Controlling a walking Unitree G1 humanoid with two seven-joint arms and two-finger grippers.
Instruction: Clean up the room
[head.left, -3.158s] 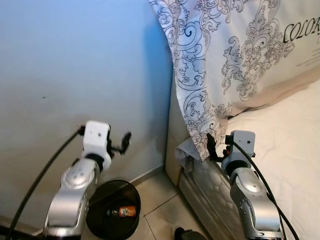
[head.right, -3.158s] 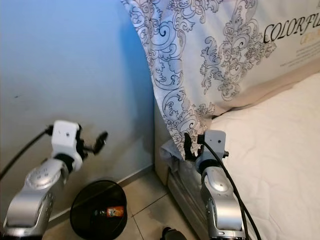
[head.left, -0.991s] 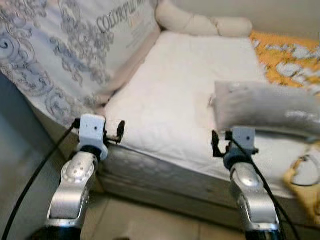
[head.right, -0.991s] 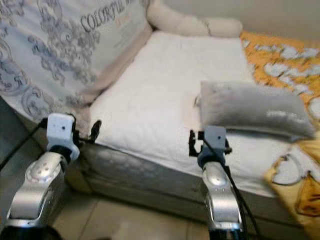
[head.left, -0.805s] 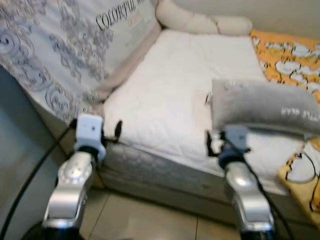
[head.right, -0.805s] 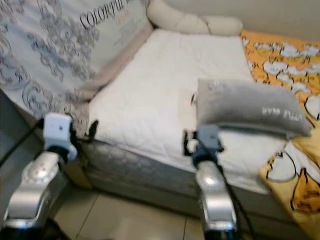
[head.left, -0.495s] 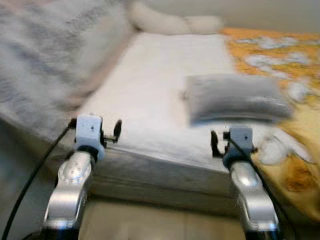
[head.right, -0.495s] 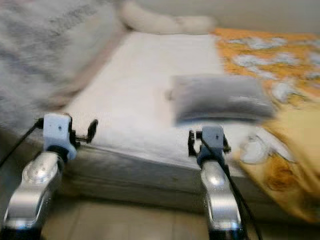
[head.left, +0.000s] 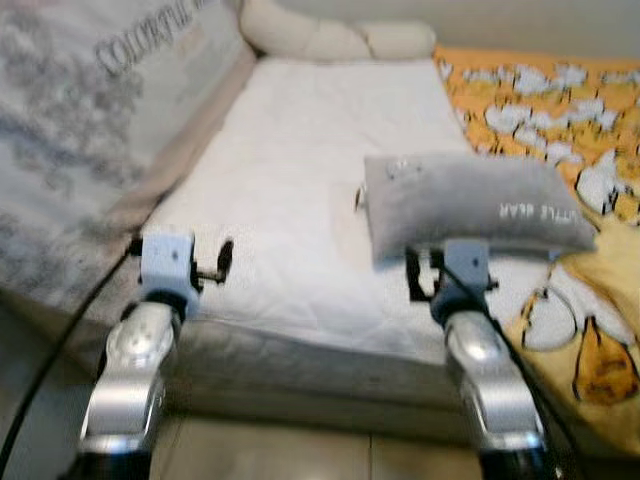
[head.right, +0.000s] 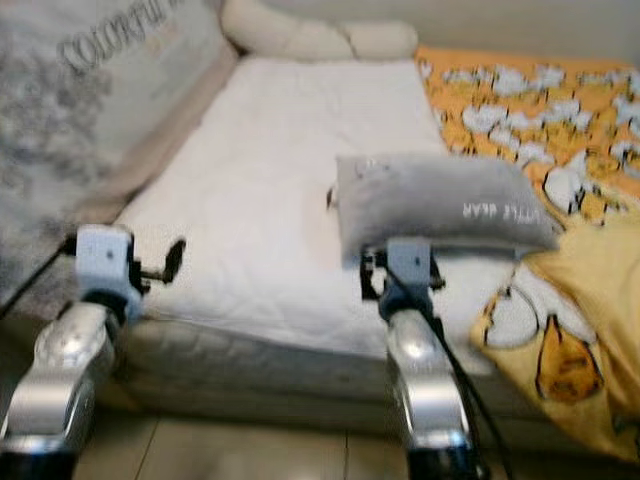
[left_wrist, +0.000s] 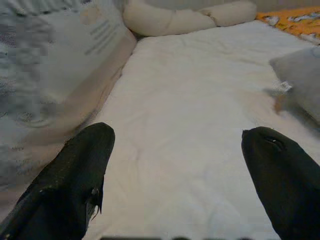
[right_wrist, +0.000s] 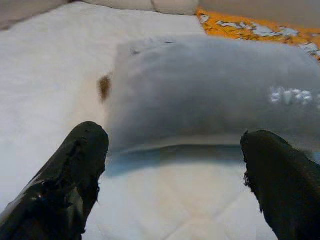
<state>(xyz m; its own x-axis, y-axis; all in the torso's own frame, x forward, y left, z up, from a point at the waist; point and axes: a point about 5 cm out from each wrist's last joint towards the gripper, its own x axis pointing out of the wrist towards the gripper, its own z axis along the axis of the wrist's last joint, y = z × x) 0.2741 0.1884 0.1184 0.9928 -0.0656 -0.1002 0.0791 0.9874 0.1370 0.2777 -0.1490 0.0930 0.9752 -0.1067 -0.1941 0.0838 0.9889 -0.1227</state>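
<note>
Head stereo pair looks down over both arms; each wrist camera looks close along its fingers, sharing the mattress (head.left: 300, 180).

A grey pillow (head.left: 470, 203) lies on a white mattress (head.left: 300, 190) beside an orange, white-patterned blanket (head.left: 540, 95).

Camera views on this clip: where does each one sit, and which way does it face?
Left and right eye views: on the head, looking down at the white mattress, both silver arms showing.
Left wrist view: along the open left pincer across the mattress.
Right wrist view: along the open right pincer at the grey pillow.
All four share the mattress and pillow.
</note>
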